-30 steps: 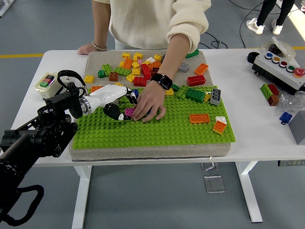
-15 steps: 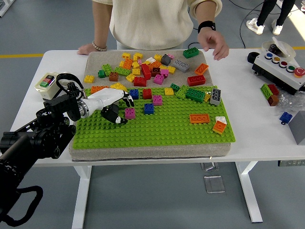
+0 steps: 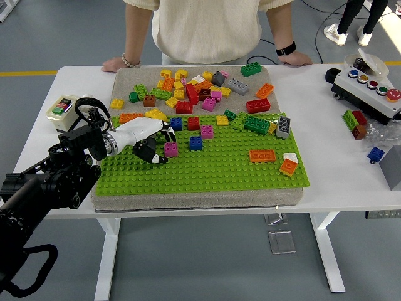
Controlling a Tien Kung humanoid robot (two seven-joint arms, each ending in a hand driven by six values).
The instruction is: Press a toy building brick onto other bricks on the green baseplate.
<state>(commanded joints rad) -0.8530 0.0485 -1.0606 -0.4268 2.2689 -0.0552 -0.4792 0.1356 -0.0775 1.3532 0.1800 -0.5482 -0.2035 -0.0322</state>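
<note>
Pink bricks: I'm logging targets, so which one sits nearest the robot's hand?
The pink brick on the green baseplate, right beside the left hand; other pink ones sit farther back.

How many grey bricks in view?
3: two in the loose pile at the pad's far side, a dark one and a lighter one beside it; one at the baseplate's far right corner. Others may be hidden.

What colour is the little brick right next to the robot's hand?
Pink. The brick sits on the green baseplate, clearest in the head view.

baseplate [image 3: 207, 172] on table [image 3: 326, 132] | loose bricks [image 3: 188, 88] behind | control box [image 3: 366, 88] right
</note>
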